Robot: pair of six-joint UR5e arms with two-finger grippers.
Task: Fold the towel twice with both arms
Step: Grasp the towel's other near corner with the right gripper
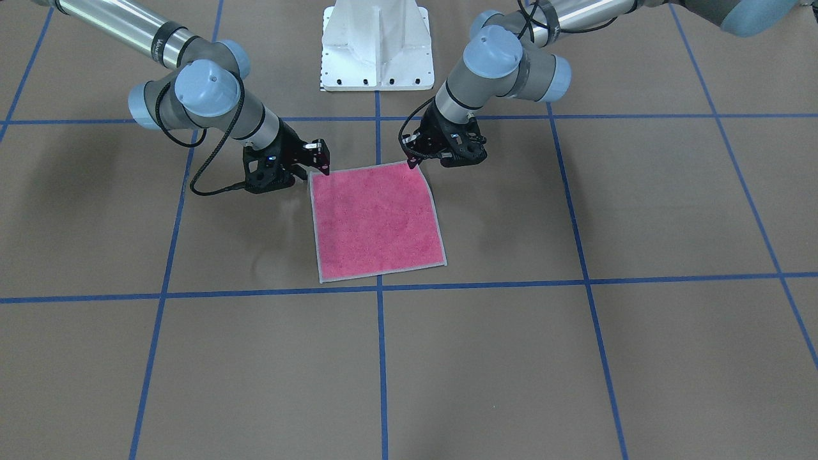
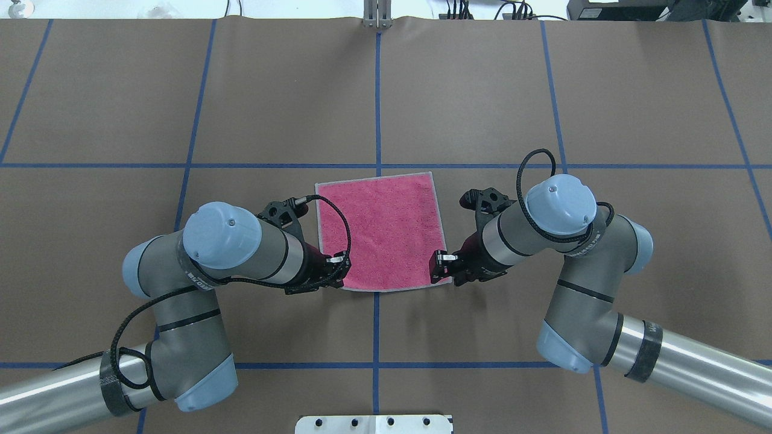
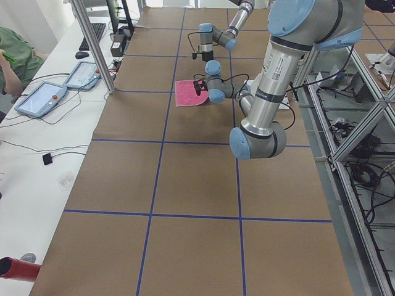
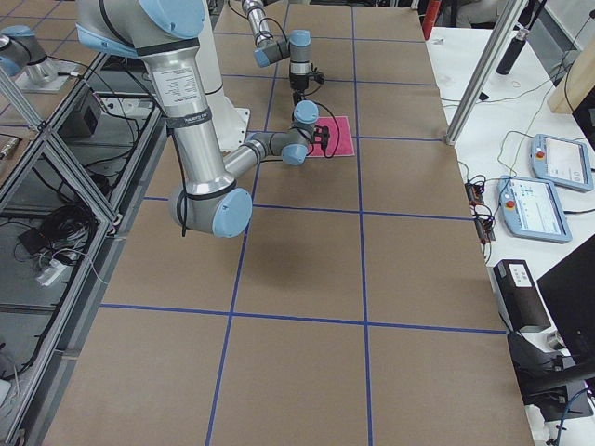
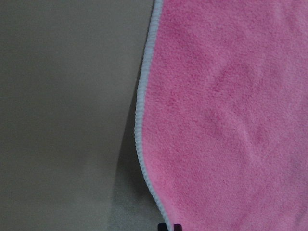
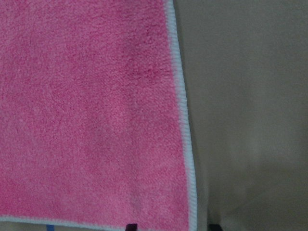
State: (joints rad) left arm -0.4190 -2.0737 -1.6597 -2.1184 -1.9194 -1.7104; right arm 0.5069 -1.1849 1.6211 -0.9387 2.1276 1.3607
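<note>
The pink towel (image 1: pixel 377 220) is lying pink face up on the desk (image 1: pixel 575 358). A blue tape line (image 1: pixel 381 358) is running under it, and its far edge is sitting just short of a crossing line. Its light grey edging (image 5: pixel 139 120) is showing all round.

The left arm (image 1: pixel 505 64) is reaching down to one robot-side corner. Its jaws are pinched together on the edging, and that corner is curling up off the desk and casting a shadow. The right arm (image 1: pixel 204 96) is hanging over the other robot-side corner. Its jaws are standing apart, one tip over pink cloth and one over bare desk, and are gripping nothing. That corner is lying flat.

Brown paper is stretching wide beyond the towel's far edge and to both sides.

The white pedestal base (image 1: pixel 377 45) is standing behind the arms. Along the desk's far side a white bench (image 3: pixel 37 160) is carrying teach pendants (image 3: pixel 42 98), beside an aluminium post (image 3: pixel 92 43).
</note>
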